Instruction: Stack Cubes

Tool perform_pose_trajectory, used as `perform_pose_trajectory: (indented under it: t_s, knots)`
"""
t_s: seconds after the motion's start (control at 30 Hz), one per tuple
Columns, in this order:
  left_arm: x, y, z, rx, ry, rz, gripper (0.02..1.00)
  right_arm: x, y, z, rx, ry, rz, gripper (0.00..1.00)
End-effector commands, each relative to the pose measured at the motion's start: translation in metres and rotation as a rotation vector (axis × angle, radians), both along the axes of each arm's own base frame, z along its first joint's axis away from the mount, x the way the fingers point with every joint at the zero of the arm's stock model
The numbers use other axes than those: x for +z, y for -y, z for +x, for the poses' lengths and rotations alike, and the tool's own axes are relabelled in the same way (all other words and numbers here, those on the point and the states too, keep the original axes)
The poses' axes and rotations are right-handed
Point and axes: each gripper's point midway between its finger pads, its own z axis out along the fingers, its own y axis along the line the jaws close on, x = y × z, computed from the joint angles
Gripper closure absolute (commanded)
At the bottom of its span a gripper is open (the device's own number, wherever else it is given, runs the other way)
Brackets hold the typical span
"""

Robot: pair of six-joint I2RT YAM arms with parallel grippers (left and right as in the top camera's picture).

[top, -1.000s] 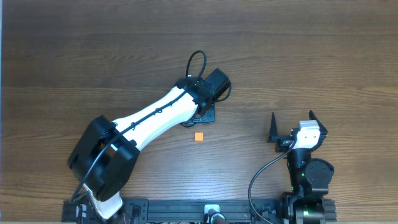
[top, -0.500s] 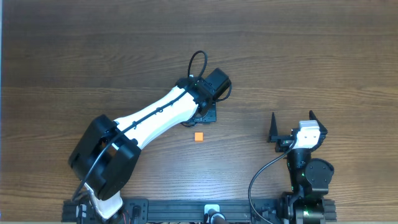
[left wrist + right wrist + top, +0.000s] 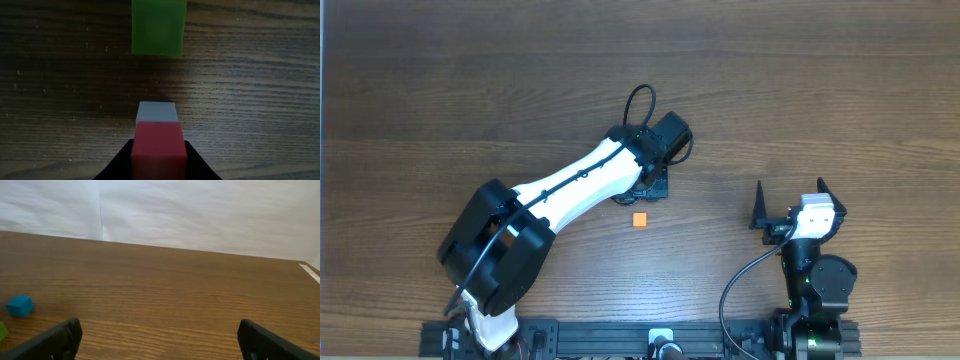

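Close by the grey cube (image 3: 157, 111), left fingers (image 3: 117, 165) clamp a red cube (image 3: 158, 150); right fingers (image 3: 55, 340) stand wide apart.

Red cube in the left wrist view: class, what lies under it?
A pale grey cube pokes out from beneath the red cube, which the left gripper holds. The red cube covers the rest of it, so whether they touch cannot be seen.

Way just beyond red cube (image 3: 158, 147) is barred by grey cube (image 3: 157, 111); bare wood is left between that and green cube (image 3: 158, 27).
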Motion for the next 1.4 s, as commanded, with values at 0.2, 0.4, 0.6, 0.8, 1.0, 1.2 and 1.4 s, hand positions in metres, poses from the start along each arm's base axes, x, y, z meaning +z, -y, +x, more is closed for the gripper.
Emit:
perform_pose_trajectory:
  t_s: [0.2,0.4,0.6,0.8,1.0,1.2,1.4]
  knots:
    - [-0.008,-0.003,-0.001,-0.006,-0.015,0.009,0.803,-0.001,0.000,0.000,-0.003,0.001,-0.005,0.007]
    - [-0.008,-0.003,-0.001,-0.006,-0.015,0.010,0.643,-0.001,0.000,0.000,-0.003,0.001,-0.005,0.009]
    - [-0.008,-0.003,-0.001,-0.006,-0.017,0.011,0.535,-0.001,0.000,0.000,-0.003,0.001,-0.005,0.007]
    - [-0.008,-0.003,-0.004,-0.007,-0.025,0.013,0.286,-0.001,0.000,0.000,-0.003,0.001,-0.005,0.007]
    - [-0.008,-0.003,-0.021,-0.028,-0.076,0.029,0.226,-0.001,0.000,0.000,-0.003,0.001,-0.005,0.009]
    - [-0.005,0.006,-0.037,-0.048,-0.086,0.035,0.229,-0.001,0.000,0.000,-0.003,0.001,-0.005,0.007]
    - [-0.016,0.001,-0.057,-0.004,-0.107,-0.018,0.242,-0.001,0.000,0.000,-0.003,0.001,-0.005,0.009]
